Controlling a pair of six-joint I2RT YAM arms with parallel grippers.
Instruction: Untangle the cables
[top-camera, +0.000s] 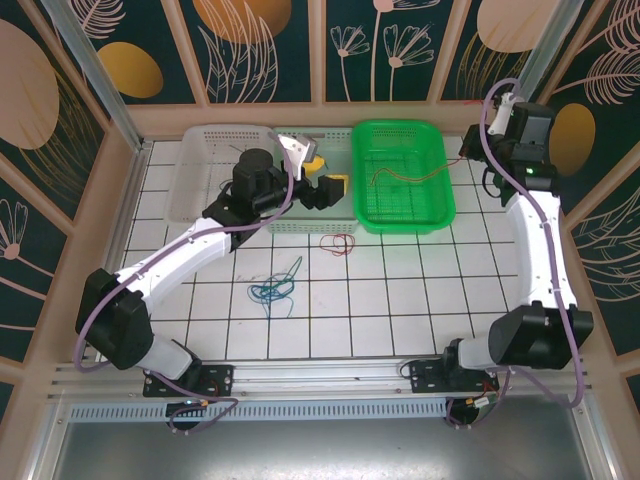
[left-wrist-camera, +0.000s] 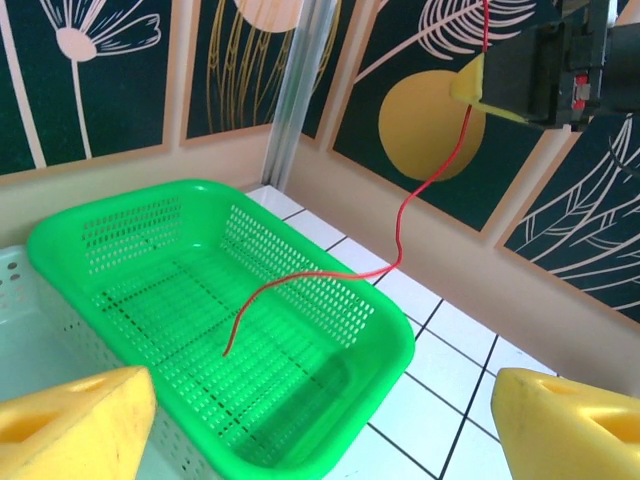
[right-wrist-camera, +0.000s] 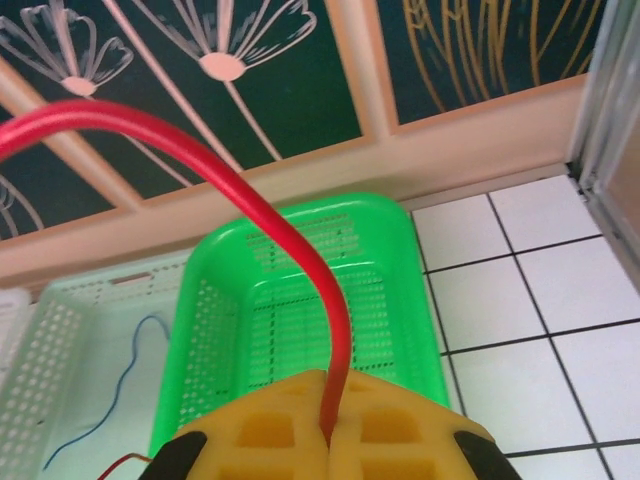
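Right fingers (right-wrist-camera: 270, 435) pinch red cable (right-wrist-camera: 235, 180) over green basket (right-wrist-camera: 385, 300).

Green basket (top-camera: 404, 226), bright and perforated, upper centre; whitish basket (top-camera: 185, 170) at its left. Bench (top-camera: 400, 290): white tiles, dark grid lines. Red cable (left-wrist-camera: 399, 240); blue and teal cables (top-camera: 277, 288) lower centre. Walls (top-camera: 280, 70): dark teal, gold discs, pale flower outlines.

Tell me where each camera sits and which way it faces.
Top external: above, behind the bases, looking down on the table; both arms show.
Left wrist: faces across the green basket; open left gripper below, right gripper beyond.
Right wrist: looks down past the right gripper, shut on the red cable.
Shared: both wrist views show basket and cable.
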